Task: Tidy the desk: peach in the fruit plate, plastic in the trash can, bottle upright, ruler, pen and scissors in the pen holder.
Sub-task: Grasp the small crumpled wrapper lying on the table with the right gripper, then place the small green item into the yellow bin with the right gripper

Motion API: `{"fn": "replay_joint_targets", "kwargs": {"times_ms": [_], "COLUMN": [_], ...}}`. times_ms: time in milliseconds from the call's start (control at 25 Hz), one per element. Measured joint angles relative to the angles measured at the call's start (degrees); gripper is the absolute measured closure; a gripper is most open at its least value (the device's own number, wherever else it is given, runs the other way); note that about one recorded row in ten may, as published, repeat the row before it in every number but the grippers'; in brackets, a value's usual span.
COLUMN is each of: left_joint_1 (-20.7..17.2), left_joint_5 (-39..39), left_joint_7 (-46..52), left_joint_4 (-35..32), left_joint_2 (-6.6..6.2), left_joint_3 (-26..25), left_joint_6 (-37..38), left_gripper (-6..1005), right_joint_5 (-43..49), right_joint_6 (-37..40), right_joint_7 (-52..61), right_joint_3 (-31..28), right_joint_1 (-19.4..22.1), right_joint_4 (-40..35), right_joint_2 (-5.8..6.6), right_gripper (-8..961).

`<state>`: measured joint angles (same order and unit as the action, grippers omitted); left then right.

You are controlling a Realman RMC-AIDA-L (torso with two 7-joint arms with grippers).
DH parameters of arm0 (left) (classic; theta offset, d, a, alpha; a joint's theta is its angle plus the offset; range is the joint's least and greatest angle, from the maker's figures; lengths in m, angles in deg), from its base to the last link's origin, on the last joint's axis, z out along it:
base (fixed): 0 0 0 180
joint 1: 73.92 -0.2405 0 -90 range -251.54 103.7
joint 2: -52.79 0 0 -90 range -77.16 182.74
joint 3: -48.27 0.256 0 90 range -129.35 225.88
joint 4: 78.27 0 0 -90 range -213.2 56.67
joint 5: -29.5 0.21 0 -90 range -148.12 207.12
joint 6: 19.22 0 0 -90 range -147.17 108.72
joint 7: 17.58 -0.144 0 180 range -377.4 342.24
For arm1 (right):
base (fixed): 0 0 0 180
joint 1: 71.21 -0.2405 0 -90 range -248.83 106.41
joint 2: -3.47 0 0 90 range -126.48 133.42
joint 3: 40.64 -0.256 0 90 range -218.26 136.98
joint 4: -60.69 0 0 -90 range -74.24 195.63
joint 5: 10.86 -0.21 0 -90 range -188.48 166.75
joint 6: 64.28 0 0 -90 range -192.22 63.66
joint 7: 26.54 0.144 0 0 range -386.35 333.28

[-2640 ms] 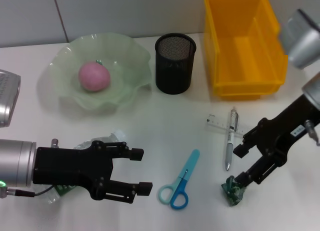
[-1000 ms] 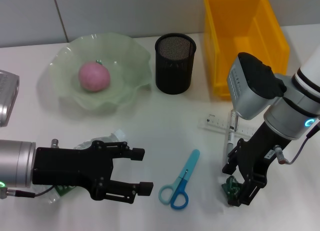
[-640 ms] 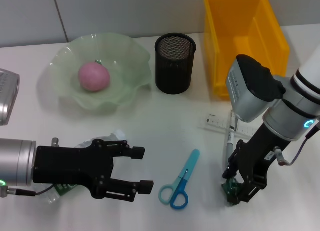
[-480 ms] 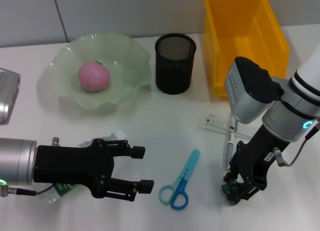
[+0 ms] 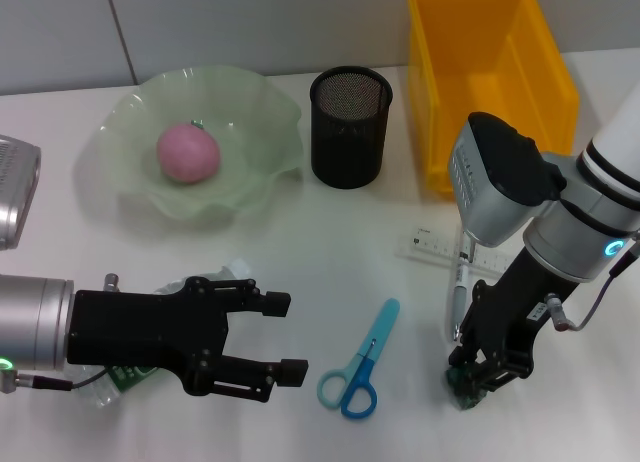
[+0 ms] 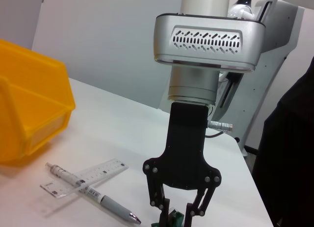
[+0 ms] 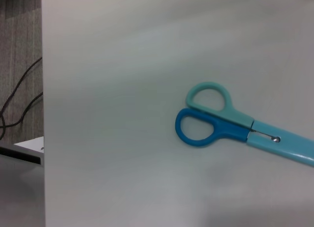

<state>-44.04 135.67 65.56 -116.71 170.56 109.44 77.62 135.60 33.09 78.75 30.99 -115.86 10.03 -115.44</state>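
A crumpled green plastic (image 5: 459, 384) lies at the table's front right, and my right gripper (image 5: 470, 374) points straight down with its fingers closed around it. From the left wrist view, the plastic (image 6: 174, 218) shows between the right gripper's fingers (image 6: 160, 207). My left gripper (image 5: 282, 338) is open at the front left, hovering over the clear bottle (image 5: 128, 378), which lies on its side mostly hidden beneath it. The pink peach (image 5: 188, 152) rests in the pale green fruit plate (image 5: 260, 112). Scissors (image 5: 360, 362), pen (image 5: 459, 287) and ruler (image 5: 438, 250) lie flat on the table.
The black mesh pen holder (image 5: 350, 127) stands behind the middle, and the yellow trash can (image 5: 490, 92) stands at the back right. The scissors (image 7: 235, 128) lie close to the right gripper. Pen (image 6: 93, 195) and ruler (image 6: 83, 178) cross each other just behind it.
My right arm swung in over the plastic, sank lower, and its fingers narrowed around it. The left arm stayed still.
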Motion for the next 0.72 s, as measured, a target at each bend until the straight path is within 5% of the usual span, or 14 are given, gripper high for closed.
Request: {"fn": "replay_joint_targets", "kwargs": {"times_ms": [720], "left_joint_1": [0.00], "left_joint_5": [0.00], "left_joint_7": [0.00], "left_joint_4": [0.03], "left_joint_2": [-0.11], "left_joint_3": [-0.12], "left_joint_6": [-0.14], "left_gripper": [139], "right_joint_5": [-0.37], "right_joint_6": [0.66], "right_joint_7": [0.31], "right_joint_3": [-0.80], "right_joint_1": [-0.29], "right_joint_4": [-1.01], "right_joint_2": [0.00], "right_gripper": [710]}}
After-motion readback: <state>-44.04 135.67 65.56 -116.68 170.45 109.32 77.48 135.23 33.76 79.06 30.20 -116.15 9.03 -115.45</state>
